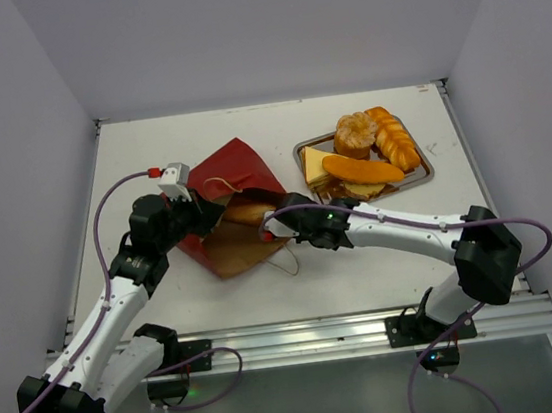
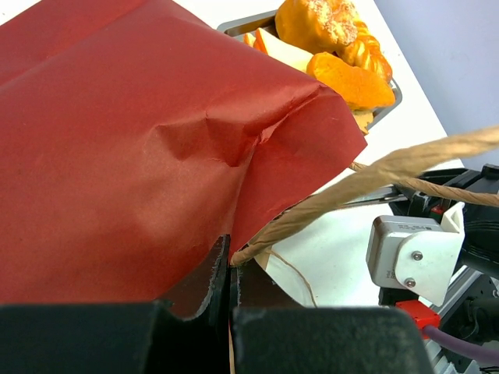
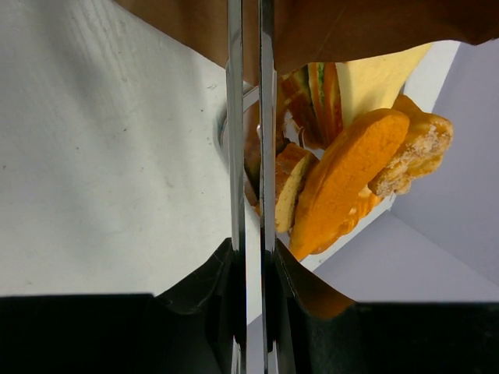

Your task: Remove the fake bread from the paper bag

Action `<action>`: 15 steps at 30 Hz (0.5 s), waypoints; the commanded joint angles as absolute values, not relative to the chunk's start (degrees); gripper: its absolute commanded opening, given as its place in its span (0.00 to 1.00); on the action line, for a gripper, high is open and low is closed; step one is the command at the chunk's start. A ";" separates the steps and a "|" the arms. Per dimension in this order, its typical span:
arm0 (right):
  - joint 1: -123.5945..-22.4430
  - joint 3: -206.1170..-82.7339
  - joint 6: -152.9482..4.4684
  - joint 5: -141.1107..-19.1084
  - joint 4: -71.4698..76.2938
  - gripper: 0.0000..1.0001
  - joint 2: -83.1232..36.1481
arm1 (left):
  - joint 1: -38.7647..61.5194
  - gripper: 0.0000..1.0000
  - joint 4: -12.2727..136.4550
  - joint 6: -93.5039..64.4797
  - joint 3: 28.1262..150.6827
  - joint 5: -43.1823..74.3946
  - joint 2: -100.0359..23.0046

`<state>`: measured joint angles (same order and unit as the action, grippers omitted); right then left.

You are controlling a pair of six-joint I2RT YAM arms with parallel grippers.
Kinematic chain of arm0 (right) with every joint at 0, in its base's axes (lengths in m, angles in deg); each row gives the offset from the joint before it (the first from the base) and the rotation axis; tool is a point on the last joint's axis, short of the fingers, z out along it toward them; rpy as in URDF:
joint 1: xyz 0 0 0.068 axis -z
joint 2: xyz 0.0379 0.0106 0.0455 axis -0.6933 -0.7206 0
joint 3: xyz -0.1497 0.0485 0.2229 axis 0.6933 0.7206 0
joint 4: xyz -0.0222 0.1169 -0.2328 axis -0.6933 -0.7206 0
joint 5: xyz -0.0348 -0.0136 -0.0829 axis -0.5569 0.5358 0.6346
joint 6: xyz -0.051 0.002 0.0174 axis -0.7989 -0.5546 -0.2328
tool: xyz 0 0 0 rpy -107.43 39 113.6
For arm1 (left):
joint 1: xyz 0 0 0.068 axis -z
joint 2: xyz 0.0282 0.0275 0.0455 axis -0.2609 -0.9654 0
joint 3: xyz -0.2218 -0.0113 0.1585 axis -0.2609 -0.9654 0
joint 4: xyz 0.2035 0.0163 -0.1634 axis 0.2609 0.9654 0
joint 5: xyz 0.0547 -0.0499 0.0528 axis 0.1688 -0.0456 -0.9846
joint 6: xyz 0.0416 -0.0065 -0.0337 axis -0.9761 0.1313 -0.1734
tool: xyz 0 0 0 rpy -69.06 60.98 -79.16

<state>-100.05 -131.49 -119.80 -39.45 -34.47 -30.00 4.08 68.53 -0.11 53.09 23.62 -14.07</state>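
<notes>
Fake bread [image 1: 367, 147] is mostly piled in the metal tray [image 1: 416, 178], far R side of the desk [image 1: 383, 254]. One long roll [image 1: 249, 212] lies apart from that pile, at the open mouth of the paper bag [image 1: 236, 171], on the brown lining. Bag is held up by its edge, L of centre, red side up.

Top view only: both arms meet at the bag. L arm [image 1: 115, 287] comes in from the L onto the mouth's edge. R arm [image 1: 399, 227] reaches across w/ its tip just beside the roll's near end; touching or not, can't tell from there.

L wrist view: L fingers [image 2: 101, 339] are closed, pinching the bag's paper edge between them. Red paper fills most of the frame, and the string handle [image 2: 351, 183] crosses in front. Tray bread shows at top; the roll at the mouth is hidden behind the paper.

R wrist view: R fingers [image 3: 203, 327] stand nearly together, narrow slit between. A brown surface [image 3: 351, 23] runs across the top by their tips, lining or roll, can't tell which. Whether they grip anything: can't tell. Beyond them the tray pile shows side-on: orange oval roll [image 3: 343, 187], sugared bun [image 3: 409, 156], pale yellow wedge [image 3: 382, 78].
</notes>
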 commanded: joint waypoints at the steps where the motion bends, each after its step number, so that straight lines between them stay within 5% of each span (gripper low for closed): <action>1: -99.35 -134.27 -116.74 -43.71 -35.93 0.15 -29.16 | 4.30 0.00 66.92 0.36 54.85 24.40 -13.12; 15: -96.36 -135.76 -114.89 -50.32 -35.05 0.30 -31.17 | 4.30 0.00 66.48 0.71 54.68 24.66 -12.85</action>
